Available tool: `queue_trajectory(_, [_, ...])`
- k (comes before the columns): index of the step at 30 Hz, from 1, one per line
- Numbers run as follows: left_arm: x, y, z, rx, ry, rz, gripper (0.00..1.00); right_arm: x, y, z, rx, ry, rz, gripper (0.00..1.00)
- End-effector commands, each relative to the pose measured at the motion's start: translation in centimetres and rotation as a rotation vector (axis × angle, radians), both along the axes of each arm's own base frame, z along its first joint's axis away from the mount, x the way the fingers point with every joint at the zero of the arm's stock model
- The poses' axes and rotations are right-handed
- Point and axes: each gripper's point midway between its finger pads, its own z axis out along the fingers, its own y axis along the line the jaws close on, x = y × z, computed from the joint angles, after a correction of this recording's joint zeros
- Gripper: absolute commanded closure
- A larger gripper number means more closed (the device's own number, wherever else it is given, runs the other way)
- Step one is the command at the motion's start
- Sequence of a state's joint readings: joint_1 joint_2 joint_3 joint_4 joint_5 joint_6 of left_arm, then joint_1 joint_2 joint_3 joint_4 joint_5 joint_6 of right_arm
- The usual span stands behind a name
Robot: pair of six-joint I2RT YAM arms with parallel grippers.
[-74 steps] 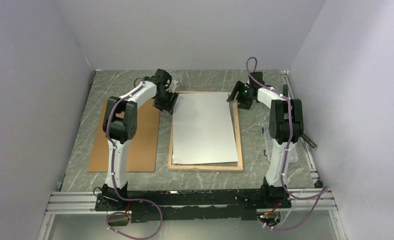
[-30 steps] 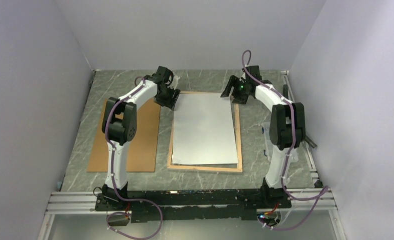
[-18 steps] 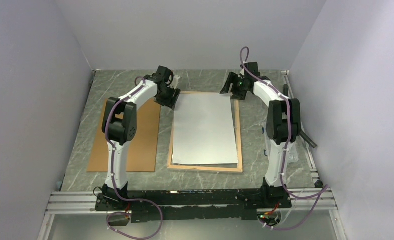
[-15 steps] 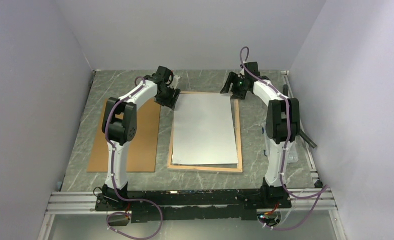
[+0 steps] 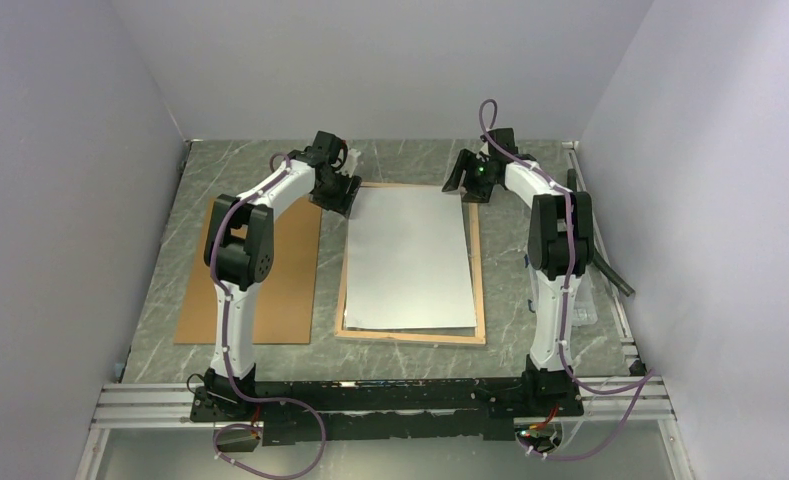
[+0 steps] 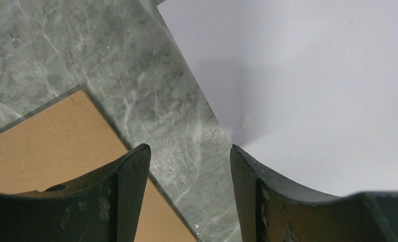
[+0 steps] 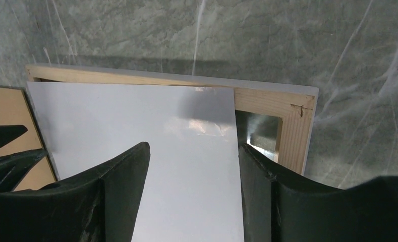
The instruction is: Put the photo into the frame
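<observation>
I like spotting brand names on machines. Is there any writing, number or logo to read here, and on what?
None can be read in any view.
The photo shows only a blank white side.
The frame shows bare wood, with no label.
The board is plain brown.

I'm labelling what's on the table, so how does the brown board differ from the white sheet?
The brown board is matte tan; the white sheet is pale and faintly glossy. The brown board lies directly on the table, left of the frame; the white sheet rests on the frame, slightly askew. Both are flat rectangles of similar size.
</observation>
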State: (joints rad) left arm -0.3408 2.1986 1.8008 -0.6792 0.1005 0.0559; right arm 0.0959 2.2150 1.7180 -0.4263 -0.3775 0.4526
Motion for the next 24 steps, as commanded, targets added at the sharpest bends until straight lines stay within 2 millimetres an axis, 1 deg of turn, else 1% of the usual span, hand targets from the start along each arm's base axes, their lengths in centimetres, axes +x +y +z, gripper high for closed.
queue_trajectory(1, [1.4, -0.8, 0.9, -0.033, -0.049, 0.000, 0.36, 1.3, 0.2, 1.8, 0.024, -0.051, 0.010, 0.32])
queue_trajectory(13, [1.6, -1.1, 0.0, -0.037, -0.036, -0.003, 0.37, 1.7, 0.1, 1.2, 0.057, -0.040, 0.014, 0.34])
queue_trajectory(24, [1.6, -1.2, -0.7, -0.037, -0.025, -0.007, 0.38, 1.7, 0.5, 1.0, 0.089, -0.038, 0.021, 0.36])
